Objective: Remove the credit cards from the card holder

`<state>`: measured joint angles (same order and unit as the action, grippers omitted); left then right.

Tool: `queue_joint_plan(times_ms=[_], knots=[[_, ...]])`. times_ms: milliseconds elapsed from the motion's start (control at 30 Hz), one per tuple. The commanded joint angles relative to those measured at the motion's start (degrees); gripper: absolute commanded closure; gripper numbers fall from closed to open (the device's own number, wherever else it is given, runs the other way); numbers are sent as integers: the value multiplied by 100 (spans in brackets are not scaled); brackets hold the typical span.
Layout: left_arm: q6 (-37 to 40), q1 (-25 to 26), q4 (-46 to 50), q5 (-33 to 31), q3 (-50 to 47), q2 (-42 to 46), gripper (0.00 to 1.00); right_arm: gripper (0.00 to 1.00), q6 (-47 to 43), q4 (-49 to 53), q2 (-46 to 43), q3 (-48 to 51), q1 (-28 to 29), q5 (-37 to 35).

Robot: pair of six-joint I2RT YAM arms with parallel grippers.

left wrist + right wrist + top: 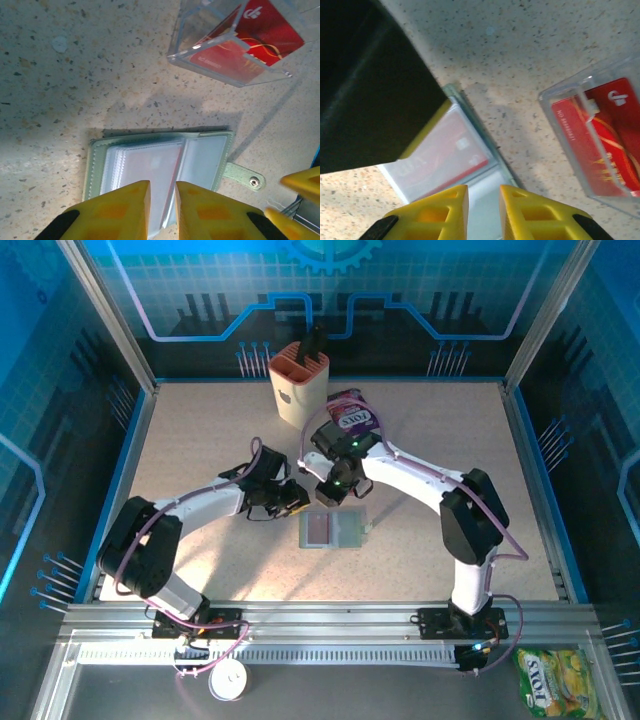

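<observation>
The speckled table (200,440) is holding everything, and the card holder (345,531) is lying open and flat near the middle of it.

The two white arms are bending in toward the card holder from each side. The left gripper (162,210) is hanging over the holder's clear sleeves, at its far left corner. Its yellow fingers are standing close together with a thin gap, and nothing is showing between them. The right gripper (484,212) is hanging over the holder's far edge, just beside the left one. Its fingers are also leaving only a thin gap, with nothing in it. Neither gripper is touching the holder.

A beige slotted cup (297,390) is standing well behind the card holder, and a purple candy packet (352,416) is lying beside the cup.

A clear box (235,45) is sitting near the holder with red cards (260,30) inside it.

One red card (445,152) is sitting in a sleeve on the holder's left half.
</observation>
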<state>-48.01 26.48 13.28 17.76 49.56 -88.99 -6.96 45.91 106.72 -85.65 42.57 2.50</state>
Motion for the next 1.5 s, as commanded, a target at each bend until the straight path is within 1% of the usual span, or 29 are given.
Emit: queue_joint_plan(times_ms=[0, 133, 300, 400, 600, 800, 867, 1033, 1133, 1233, 1333, 1467], knots=[[126, 26, 209, -43, -66, 203, 79, 75, 585, -287, -366, 343, 99, -8], [281, 10, 549, -164, -36, 348, 79, 75, 702, -385, -650, 735, 165, -108], [236, 6, 571, -209, -322, 643, 79, 75, 862, -578, -884, 1082, 190, -53], [83, 13, 385, -160, -492, 724, 79, 75, 1139, -819, -989, 1282, 199, 53], [-230, 76, -159, 42, -807, 692, 80, 73, 2248, -1575, -1286, 1830, 199, 362], [-410, 272, -543, 152, -954, 595, 81, 71, 3760, -2691, -1611, 2599, 170, 1080], [-441, 322, -600, 145, -1013, 581, 82, 71, 4276, -3057, -1662, 2819, 173, 1239], [-468, 338, -617, 105, -1174, 568, 86, 71, 5108, -3762, -1593, 3202, 146, 1436], [-575, 349, -665, 100, -1306, 562, 88, 71, 5493, -4108, -1452, 3371, 94, 1621], [-630, 370, -708, 130, -1366, 483, 89, 71, 5659, -4393, -1322, 3448, 78, 1805], [-641, 391, -765, 253, -1318, 311, 90, 72, 5723, -4391, -1211, 3458, 72, 1815], [-661, 477, -776, 266, -1295, 150, 92, 73, 5844, -4329, -1147, 3493, 4, 1836]])
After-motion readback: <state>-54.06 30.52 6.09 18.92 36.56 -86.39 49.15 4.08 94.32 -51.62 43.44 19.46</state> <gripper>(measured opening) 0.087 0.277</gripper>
